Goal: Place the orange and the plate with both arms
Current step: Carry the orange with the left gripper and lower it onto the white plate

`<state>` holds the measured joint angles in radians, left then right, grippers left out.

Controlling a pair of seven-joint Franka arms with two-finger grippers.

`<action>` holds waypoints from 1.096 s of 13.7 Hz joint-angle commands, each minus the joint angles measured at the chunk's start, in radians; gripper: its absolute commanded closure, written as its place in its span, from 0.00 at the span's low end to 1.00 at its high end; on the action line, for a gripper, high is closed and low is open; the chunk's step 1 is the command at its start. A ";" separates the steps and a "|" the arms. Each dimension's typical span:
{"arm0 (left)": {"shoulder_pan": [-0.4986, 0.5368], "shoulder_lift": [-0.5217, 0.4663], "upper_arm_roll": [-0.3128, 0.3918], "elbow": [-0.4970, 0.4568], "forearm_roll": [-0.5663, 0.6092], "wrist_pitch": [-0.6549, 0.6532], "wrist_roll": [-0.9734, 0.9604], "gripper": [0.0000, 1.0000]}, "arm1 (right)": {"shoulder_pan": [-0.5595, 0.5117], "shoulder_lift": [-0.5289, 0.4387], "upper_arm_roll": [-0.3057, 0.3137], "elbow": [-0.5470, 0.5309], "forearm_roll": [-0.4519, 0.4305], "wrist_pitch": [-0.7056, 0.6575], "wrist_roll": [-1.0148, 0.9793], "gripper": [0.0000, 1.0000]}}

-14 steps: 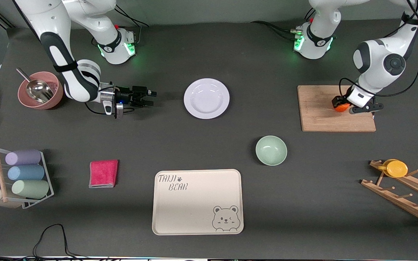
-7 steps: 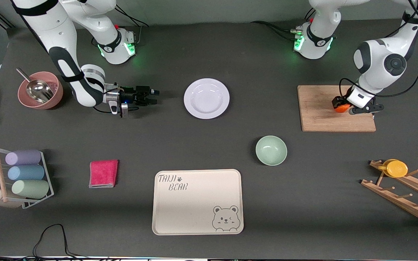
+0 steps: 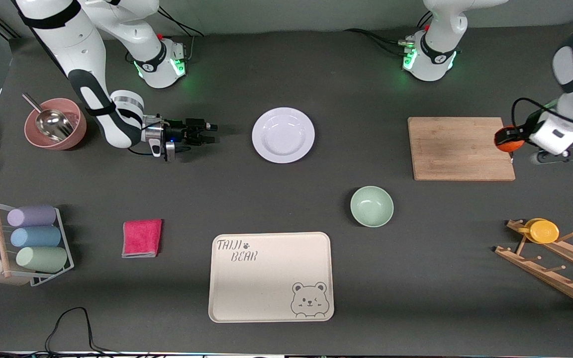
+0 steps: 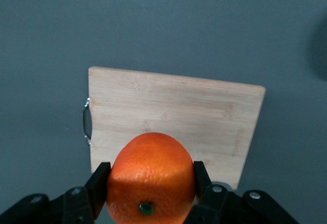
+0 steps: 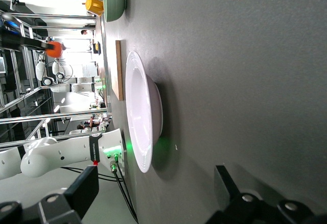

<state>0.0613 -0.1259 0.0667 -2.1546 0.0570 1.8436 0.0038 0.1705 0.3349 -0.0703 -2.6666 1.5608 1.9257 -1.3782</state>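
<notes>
While the left gripper (image 3: 508, 140) holds the orange (image 3: 506, 140) up over the cutting board's (image 3: 458, 148) edge, the right gripper (image 3: 210, 133) sits low, jaws wide, with the empty plate (image 3: 283, 134) just ahead toward the table's middle. Seen from the left wrist, fingers (image 4: 98, 187) clamp the orange (image 4: 150, 177) above the board (image 4: 173, 114). Seen from the right wrist, the plate (image 5: 140, 114) lies edge-on ahead of spread fingers (image 5: 82, 191).

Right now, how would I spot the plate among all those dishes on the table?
Start at the big cream tray with the bear drawing. The plate lies farther from the front camera than it, in the middle of the table. It is white, round and shallower than the small green bowl.
</notes>
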 commanded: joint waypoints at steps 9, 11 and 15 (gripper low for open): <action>-0.274 0.293 -0.155 0.657 -0.118 -0.336 -0.504 1.00 | -0.002 0.021 -0.008 0.008 0.028 -0.011 -0.042 0.40; -0.352 0.373 -0.215 0.685 -0.123 -0.247 -0.728 1.00 | -0.002 0.022 -0.008 0.010 0.028 -0.011 -0.068 0.47; -0.512 0.508 -0.226 0.684 -0.121 -0.048 -0.928 1.00 | -0.002 0.033 -0.011 0.010 0.028 -0.011 -0.078 0.53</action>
<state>-0.3920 0.3156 -0.1734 -1.5268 -0.0592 1.7666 -0.8413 0.1683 0.3478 -0.0748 -2.6622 1.5615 1.9241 -1.4148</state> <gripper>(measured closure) 0.295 0.498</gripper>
